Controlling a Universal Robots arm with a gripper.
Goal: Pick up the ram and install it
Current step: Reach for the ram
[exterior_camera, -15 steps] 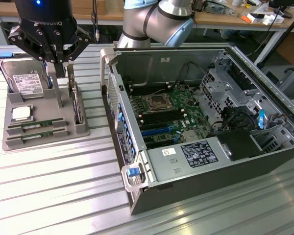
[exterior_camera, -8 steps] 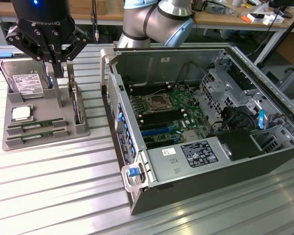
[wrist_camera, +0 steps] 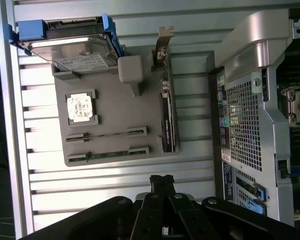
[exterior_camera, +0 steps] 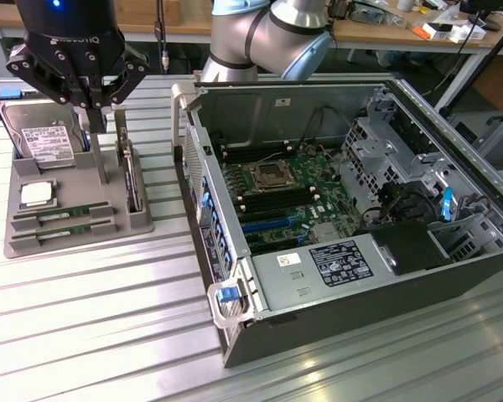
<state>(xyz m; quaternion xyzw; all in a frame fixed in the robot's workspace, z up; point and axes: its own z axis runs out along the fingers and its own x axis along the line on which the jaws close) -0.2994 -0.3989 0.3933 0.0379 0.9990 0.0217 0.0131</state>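
Your gripper (exterior_camera: 90,102) hangs over the gray holder tray (exterior_camera: 77,189) on the exterior view's left, with its fingertips pressed together and nothing between them. In the wrist view you see the same closed tips (wrist_camera: 161,181) above the slatted table (wrist_camera: 115,180), just beside the tray's edge (wrist_camera: 120,112).

The ram (exterior_camera: 63,215) lies in a slot of this tray, and a second ram stick (exterior_camera: 67,230) lies parallel, just beside it. The gripper does not touch them. On the same tray you find the processor chip (exterior_camera: 35,194) and the hard drive (exterior_camera: 46,138). The open computer case (exterior_camera: 318,322) stands on the exterior view's right, with its motherboard (exterior_camera: 277,193) exposed.
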